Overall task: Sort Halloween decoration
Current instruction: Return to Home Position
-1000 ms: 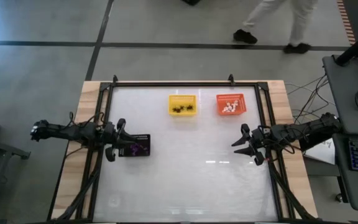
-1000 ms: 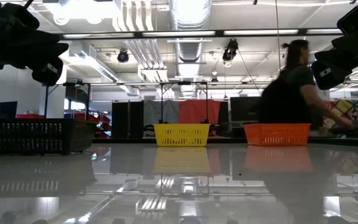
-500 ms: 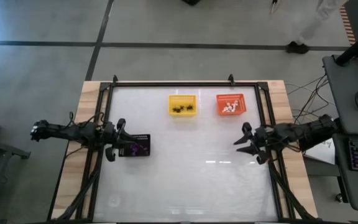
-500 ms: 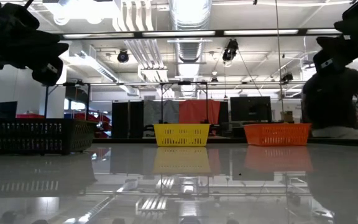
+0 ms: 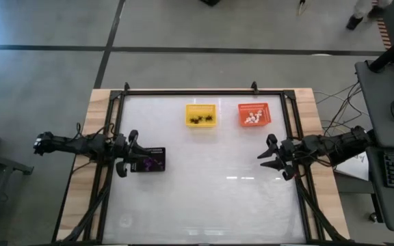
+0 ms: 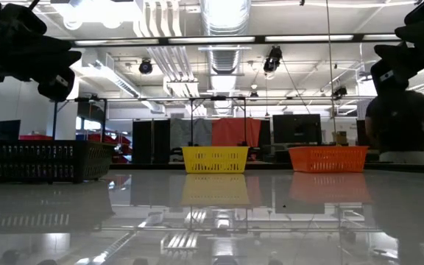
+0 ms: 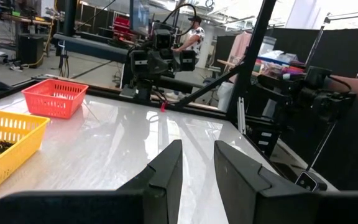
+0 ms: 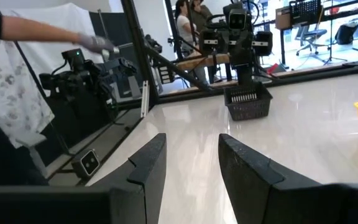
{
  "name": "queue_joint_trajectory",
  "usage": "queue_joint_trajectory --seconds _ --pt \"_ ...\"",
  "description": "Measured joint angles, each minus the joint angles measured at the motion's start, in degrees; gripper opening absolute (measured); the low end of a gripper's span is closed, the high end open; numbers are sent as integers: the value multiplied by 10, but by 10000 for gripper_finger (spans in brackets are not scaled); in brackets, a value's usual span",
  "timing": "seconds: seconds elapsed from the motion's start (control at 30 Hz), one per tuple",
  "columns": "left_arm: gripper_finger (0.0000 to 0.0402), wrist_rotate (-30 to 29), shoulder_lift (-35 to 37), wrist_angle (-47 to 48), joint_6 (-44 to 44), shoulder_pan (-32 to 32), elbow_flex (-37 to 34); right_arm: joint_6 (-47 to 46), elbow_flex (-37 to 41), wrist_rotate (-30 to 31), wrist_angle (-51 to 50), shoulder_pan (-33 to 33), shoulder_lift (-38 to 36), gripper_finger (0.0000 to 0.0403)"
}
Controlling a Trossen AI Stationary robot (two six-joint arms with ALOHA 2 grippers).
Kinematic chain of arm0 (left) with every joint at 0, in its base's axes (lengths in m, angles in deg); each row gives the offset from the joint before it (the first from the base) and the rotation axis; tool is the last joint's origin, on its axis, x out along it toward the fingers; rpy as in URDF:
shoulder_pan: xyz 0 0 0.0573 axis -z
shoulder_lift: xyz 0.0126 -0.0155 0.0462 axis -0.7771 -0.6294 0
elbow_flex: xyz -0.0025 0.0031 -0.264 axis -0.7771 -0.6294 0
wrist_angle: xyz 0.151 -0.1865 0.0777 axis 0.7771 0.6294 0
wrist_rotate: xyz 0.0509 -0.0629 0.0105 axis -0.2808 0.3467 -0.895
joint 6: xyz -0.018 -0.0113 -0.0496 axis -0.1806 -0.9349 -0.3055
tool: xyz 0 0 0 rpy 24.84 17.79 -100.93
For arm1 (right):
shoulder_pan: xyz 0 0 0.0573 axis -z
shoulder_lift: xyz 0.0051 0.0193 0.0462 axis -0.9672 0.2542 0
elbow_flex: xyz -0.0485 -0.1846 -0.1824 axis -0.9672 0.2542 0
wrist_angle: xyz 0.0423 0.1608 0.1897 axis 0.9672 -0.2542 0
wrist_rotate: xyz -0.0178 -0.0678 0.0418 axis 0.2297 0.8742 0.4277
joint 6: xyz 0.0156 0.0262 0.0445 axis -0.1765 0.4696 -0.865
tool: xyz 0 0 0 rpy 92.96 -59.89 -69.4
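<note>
Left gripper [image 5: 127, 154] hovering at black basket [image 5: 159, 150], right gripper [image 5: 271, 158] hovering opposite; both with fingers parted, empty. Black basket holding purple trinkets [image 5: 146, 164]; yellow basket [image 5: 200, 106] holding black trinkets [image 5: 201, 121]; orange basket [image 5: 254, 105] holding white trinkets [image 5: 253, 118].

I see tiny black trinkets [image 5: 201, 120] in yellow plastic basket [image 5: 200, 107], white trinkets [image 5: 253, 118] in orange plastic basket [image 5: 254, 106], purple trinkets [image 5: 144, 164] in black basket [image 5: 160, 152].

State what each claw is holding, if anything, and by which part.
Nothing is held. The left claw and the right claw are both open, and the gap in each is empty.
</note>
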Motion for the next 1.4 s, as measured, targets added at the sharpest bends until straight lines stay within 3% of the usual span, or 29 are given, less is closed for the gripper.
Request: queue_joint_trajectory --seconds 1.4 --pt "75 0 -13 0 0 0 16 0 0 0 0 0 19 137"
